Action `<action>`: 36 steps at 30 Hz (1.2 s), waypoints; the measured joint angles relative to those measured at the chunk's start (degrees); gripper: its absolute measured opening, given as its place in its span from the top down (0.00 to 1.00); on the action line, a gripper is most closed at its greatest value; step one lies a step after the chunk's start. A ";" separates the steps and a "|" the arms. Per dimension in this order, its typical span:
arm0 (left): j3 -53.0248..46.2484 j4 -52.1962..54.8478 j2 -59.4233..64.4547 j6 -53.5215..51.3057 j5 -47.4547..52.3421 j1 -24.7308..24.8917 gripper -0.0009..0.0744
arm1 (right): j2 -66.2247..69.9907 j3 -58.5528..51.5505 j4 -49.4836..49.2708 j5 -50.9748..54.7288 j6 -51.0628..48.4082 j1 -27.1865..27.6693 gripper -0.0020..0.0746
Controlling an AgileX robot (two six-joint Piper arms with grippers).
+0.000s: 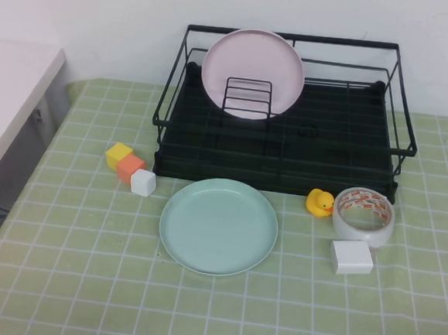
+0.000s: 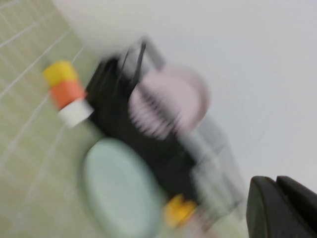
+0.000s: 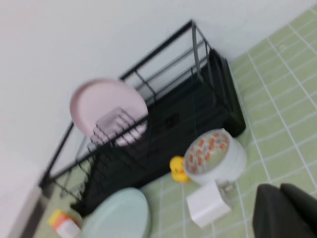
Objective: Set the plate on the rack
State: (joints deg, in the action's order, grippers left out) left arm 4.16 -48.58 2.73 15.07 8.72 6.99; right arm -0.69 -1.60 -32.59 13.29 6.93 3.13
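The pale mint-green plate lies flat on the green checked cloth, just in front of the black wire rack. A pale pink plate stands upright in the rack's wire loops. Neither gripper shows in the high view. In the left wrist view my left gripper is shut and empty, raised well away from the plate and rack. In the right wrist view my right gripper is shut and empty, off to the side of the plate and rack.
Yellow, orange and white cubes sit left of the plate. A yellow duck, a tape roll and a white block sit to its right. A white table stands at far left.
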 joint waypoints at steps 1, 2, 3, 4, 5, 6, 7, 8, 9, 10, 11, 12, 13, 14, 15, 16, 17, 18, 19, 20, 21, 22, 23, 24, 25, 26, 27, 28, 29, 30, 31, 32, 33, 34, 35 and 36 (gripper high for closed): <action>2.52 2.76 2.72 -2.22 3.27 0.00 0.99 | 0.00 0.00 -0.22 0.70 -1.10 0.00 0.98; 4.68 5.30 6.07 -3.66 6.53 0.00 0.99 | 0.00 0.00 -0.22 1.29 -1.87 0.00 0.98; 7.52 8.58 9.82 -5.21 9.61 0.00 0.99 | 0.00 0.00 -0.34 1.86 -2.71 0.00 0.98; 10.43 11.72 13.73 -6.64 12.44 0.00 0.99 | 0.00 0.00 -0.46 2.22 -3.56 0.00 0.98; 12.80 14.54 16.89 -7.83 14.34 0.00 0.99 | 0.00 0.00 -0.74 2.33 -4.07 0.00 0.98; 15.80 16.94 20.76 -9.25 16.19 0.00 0.99 | 0.00 0.00 -0.84 2.65 -4.32 0.00 0.98; 18.89 18.81 24.46 -10.79 17.48 0.00 0.99 | 0.00 0.00 -0.99 2.91 -4.58 0.00 0.98; 21.99 20.17 27.96 -12.53 18.47 0.00 0.99 | 0.00 0.00 -1.14 3.19 -4.72 0.00 0.98; 24.47 20.98 30.77 -14.32 18.85 0.00 0.99 | 0.00 0.00 -1.23 3.63 -4.84 0.00 0.98; 27.49 21.61 34.19 -16.12 19.34 0.00 0.99 | 0.00 0.00 -1.23 3.96 -4.81 0.00 0.98; 30.45 22.03 37.39 -17.61 19.63 0.00 0.99 | 0.00 0.00 -1.23 4.23 -4.85 0.00 0.98; 33.33 22.16 40.53 -18.46 20.02 0.00 0.99 | 0.00 0.00 -1.36 4.52 -4.95 0.00 0.98; 36.05 22.42 43.65 -19.25 20.44 0.00 0.99 | 0.00 0.00 -1.51 4.66 -4.95 0.00 0.98; 38.67 22.51 46.84 -19.92 21.13 0.00 0.99 | 0.00 0.00 -1.51 4.96 -4.95 0.00 0.98; 40.72 22.51 49.43 -20.39 21.90 0.00 0.98 | 0.00 0.00 -1.65 5.10 -4.97 0.00 0.98; 43.25 22.66 52.76 -20.84 23.19 0.00 0.97 | 0.00 0.00 -1.85 5.30 -5.07 0.00 0.98; 45.74 22.77 56.15 -21.08 24.90 0.00 0.94 | 0.00 0.00 -2.02 5.30 -5.07 0.00 0.98; 47.69 22.77 58.86 -21.07 26.38 0.05 0.92 | 0.00 0.00 -2.05 5.39 -5.20 0.00 0.98; 50.03 23.09 62.26 -21.20 28.06 0.44 0.87 | 0.00 0.00 -2.15 5.39 -5.55 0.00 0.98; 52.18 23.50 65.68 -21.48 29.33 1.10 0.82 | 0.00 0.00 -2.29 5.39 -5.99 0.00 0.98; 54.13 23.93 68.96 -21.64 30.21 1.83 0.78 | 0.00 0.00 -2.64 5.41 -6.56 0.00 0.98; 55.96 24.72 72.11 -21.89 30.81 2.97 0.72 | 0.00 0.00 -3.26 5.41 -6.93 0.00 0.98; 57.72 25.61 75.21 -22.13 31.35 4.29 0.67 | 0.00 0.00 -3.84 5.51 -7.78 0.00 0.98; 59.08 26.30 77.67 -22.12 31.67 5.72 0.62 | 0.00 0.00 -4.45 5.51 -8.55 0.00 0.98; 60.71 26.98 80.71 -22.15 32.13 7.21 0.57 | 0.00 0.00 -5.10 5.51 -9.38 0.00 0.98; 62.27 27.58 83.72 -22.24 32.25 8.72 0.54 | 0.00 0.00 -5.66 5.51 -10.07 0.00 0.98; 63.44 28.18 86.10 -22.24 32.25 9.91 0.52 | 0.00 0.00 -6.31 5.51 -11.04 0.00 0.98; 64.86 28.77 89.05 -22.24 32.25 11.33 0.51 | 0.00 0.00 -6.98 5.51 -11.95 0.00 0.98; 66.26 29.31 91.97 -22.11 32.01 12.58 0.50 | 0.00 0.00 -7.50 5.51 -12.83 0.00 0.98; 67.65 29.72 94.26 -21.70 31.82 13.42 0.49 | 0.00 0.00 -8.07 5.51 -13.63 0.00 0.98; 69.05 30.29 97.06 -20.87 31.56 14.27 0.49 | 0.00 0.00 -8.66 5.62 -14.25 0.00 0.98; 70.48 30.72 99.76 -20.02 31.16 14.89 0.49 | 0.00 0.00 -9.10 5.62 -14.52 0.00 0.98; 71.59 30.83 102.35 -19.37 31.02 15.36 0.49 | 0.00 0.00 -9.47 5.62 -14.76 0.00 0.98; 73.01 30.83 104.73 -18.63 30.90 15.47 0.48 | 0.00 0.00 -9.63 5.62 -14.89 0.00 0.98; 74.38 31.08 106.94 -18.05 30.67 15.47 0.48 | 0.00 0.00 -9.71 5.62 -14.86 0.00 0.98; 75.43 31.09 108.57 -17.78 30.55 15.47 0.48 | 0.00 0.00 -9.76 5.73 -15.00 0.00 0.98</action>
State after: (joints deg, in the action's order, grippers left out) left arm 79.59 -17.50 111.30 -2.71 39.28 22.46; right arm -0.69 -1.60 -42.36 19.02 -8.07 3.13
